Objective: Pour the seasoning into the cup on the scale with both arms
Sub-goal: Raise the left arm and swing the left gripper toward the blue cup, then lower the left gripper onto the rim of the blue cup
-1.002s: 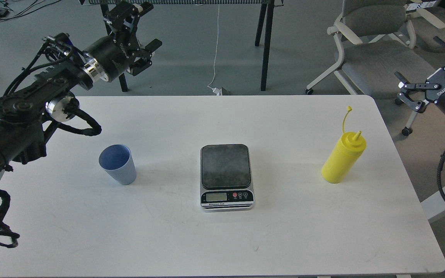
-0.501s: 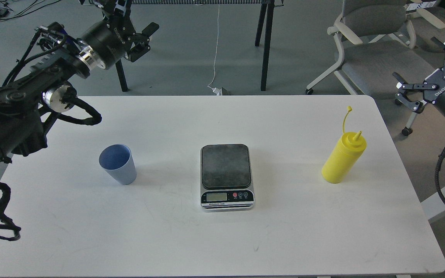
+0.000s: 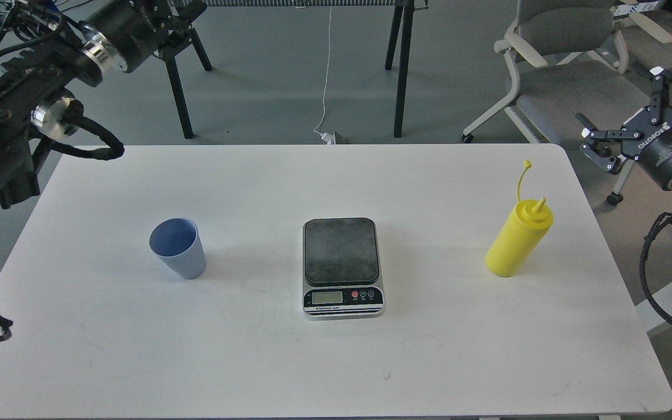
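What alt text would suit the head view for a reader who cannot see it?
On a white table, an empty silver scale sits between a blue cup and a yellow seasoning bottle. The right gripper hangs open off the table's right; nothing is held.

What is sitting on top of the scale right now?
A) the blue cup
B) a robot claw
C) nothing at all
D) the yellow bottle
C. The scale's dark plate is bare; the blue cup stands on the table to its left and the yellow bottle on the table to its right.
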